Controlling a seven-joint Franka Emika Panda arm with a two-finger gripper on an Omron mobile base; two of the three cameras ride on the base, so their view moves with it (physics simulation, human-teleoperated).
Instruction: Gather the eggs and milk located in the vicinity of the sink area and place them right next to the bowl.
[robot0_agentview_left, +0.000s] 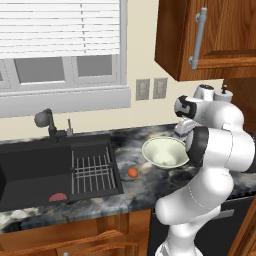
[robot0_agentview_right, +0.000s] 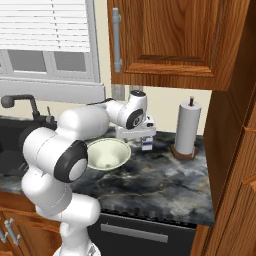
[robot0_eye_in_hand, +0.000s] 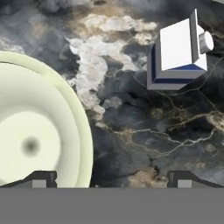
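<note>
My gripper (robot0_eye_in_hand: 111, 178) hangs over the dark marbled counter (robot0_agentview_right: 165, 175), fingers spread wide and holding nothing. Looking down along my hand, the bowl (robot0_eye_in_hand: 39, 131) sits at the left, its pale greenish rim right beside 1 fingertip, and the milk (robot0_eye_in_hand: 177, 54) stands on the counter toward the upper right, white with a bluish band, apart from the bowl. From the right base view, the milk (robot0_agentview_right: 146, 143) stands just beyond the bowl (robot0_agentview_right: 106, 152), partly tucked under my hand (robot0_agentview_right: 136, 131), with the paper-towel roll (robot0_agentview_right: 186, 127) farther right. In the left base view, 1 orange-brown egg (robot0_agentview_left: 132, 172) lies on the counter between the sink (robot0_agentview_left: 35, 170) and the bowl (robot0_agentview_left: 165, 151), close to the wire rack (robot0_agentview_left: 92, 172). A flat red piece (robot0_agentview_left: 58, 197) rests in the basin.
</note>
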